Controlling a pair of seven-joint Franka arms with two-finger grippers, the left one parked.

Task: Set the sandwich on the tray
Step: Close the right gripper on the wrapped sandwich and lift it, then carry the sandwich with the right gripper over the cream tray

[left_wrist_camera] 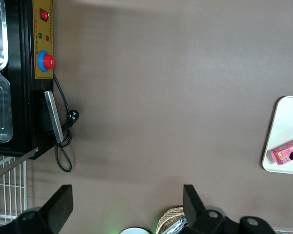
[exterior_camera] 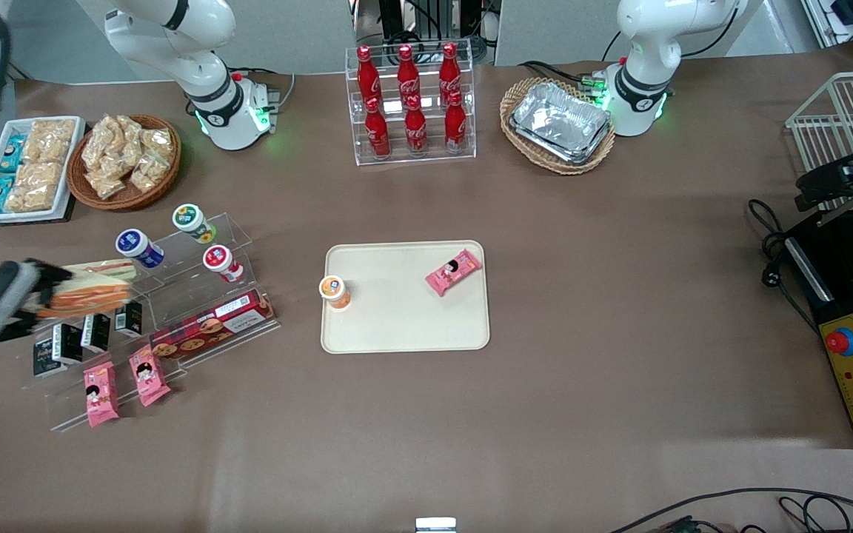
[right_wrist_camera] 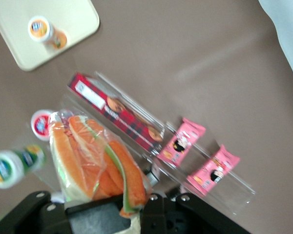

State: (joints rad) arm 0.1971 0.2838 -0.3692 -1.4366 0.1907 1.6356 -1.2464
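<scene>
The sandwich (exterior_camera: 89,295) is held in the gripper (exterior_camera: 40,296) at the working arm's end of the table, above the clear stepped display rack (exterior_camera: 197,307). In the right wrist view the gripper's fingers (right_wrist_camera: 36,202) are seen closed on the wide end of the wrapped wedge (right_wrist_camera: 95,163), whose orange filling and a thin green layer are shown through the plastic. Whether the sandwich is fully clear of the rack or touching its top step cannot be told from the front view.

A second wedge sandwich (exterior_camera: 104,269) with a paler filling is seen just beside the held one, farther from the front camera. On the rack, two small capped cups (exterior_camera: 204,248) are laid on the upper step, a third on the middle step, a long red biscuit box (exterior_camera: 215,326) on a lower one, small black cartons (exterior_camera: 86,333) beside it, and two pink snack packets (exterior_camera: 123,385) on the step nearest the front camera.

The tray (exterior_camera: 404,326) is set flat near the middle of the table, well apart from the gripper. An orange-capped cup (exterior_camera: 335,291) is stood on its edge toward the working arm, and a pink snack packet (exterior_camera: 453,271) is laid on it toward the parked arm's end. The rest of the tray's surface is bare.

A stand of red soda bottles (exterior_camera: 409,104) is placed farther from the front camera than the tray.
</scene>
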